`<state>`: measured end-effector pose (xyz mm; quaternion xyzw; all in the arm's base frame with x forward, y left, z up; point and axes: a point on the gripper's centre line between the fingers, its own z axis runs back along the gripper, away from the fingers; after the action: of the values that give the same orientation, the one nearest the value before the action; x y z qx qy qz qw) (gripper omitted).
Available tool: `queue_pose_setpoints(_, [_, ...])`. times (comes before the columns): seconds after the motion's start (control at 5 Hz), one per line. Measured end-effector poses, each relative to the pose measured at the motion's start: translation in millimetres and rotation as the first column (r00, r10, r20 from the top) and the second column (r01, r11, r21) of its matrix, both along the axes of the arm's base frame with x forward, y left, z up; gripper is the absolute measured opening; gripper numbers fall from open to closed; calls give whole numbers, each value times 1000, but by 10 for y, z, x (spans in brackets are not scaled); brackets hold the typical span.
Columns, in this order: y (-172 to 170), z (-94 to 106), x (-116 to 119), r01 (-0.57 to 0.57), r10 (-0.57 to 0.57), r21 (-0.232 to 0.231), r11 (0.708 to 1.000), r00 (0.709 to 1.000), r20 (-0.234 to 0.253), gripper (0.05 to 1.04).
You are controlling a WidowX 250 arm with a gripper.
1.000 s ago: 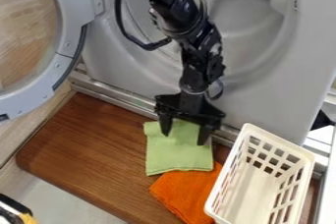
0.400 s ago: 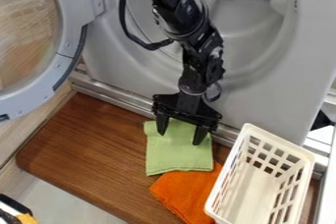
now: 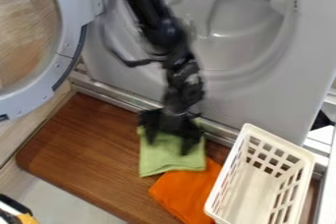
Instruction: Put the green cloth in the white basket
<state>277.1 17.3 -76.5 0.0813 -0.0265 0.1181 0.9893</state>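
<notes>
Over the upper part of the green cloth (image 3: pixel 167 161) hangs the gripper (image 3: pixel 169 145), its two fingers spread apart and pointing down at the fabric. The cloth lies on the brown wooden board, its lower edge against an orange cloth. To the right stands the white basket (image 3: pixel 255 188), open at the top, with nothing inside. Part of the cloth's upper edge is hidden behind the gripper.
An orange cloth (image 3: pixel 190 191) lies between the green cloth and the basket. Behind the board (image 3: pixel 85 149) rises a grey appliance front (image 3: pixel 263 95), and its round door (image 3: pixel 62 46) stands at the upper left.
The gripper has shifted left and lower over the green cloth. The cloth has moved slightly left, and its top edge looks rumpled.
</notes>
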Motion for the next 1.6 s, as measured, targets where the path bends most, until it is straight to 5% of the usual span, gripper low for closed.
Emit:
queue_pose_setpoints(0.4, [68, -22, -347, -37, 37, -67, 997, 999, -1, 952])
queue_pose_setpoints(0.8, [44, -20, -352, -25, 25, -82, 996, 1000, -2, 394])
queue_pose_setpoints(1.0, [1, 185, -288, -21, 21, -80, 997, 1000, 7, 183])
queue_pose_setpoints(1.2, [-252, 656, -251, -32, 36, -54, 998, 996, 76, 93])
queue_pose_setpoints(1.4, [-772, 1085, -275, 79, -72, -58, 995, 989, 126, 84])
queue_pose_setpoints(1.6, [-1209, 1192, -155, 255, -236, -102, 961, 957, 169, 84])
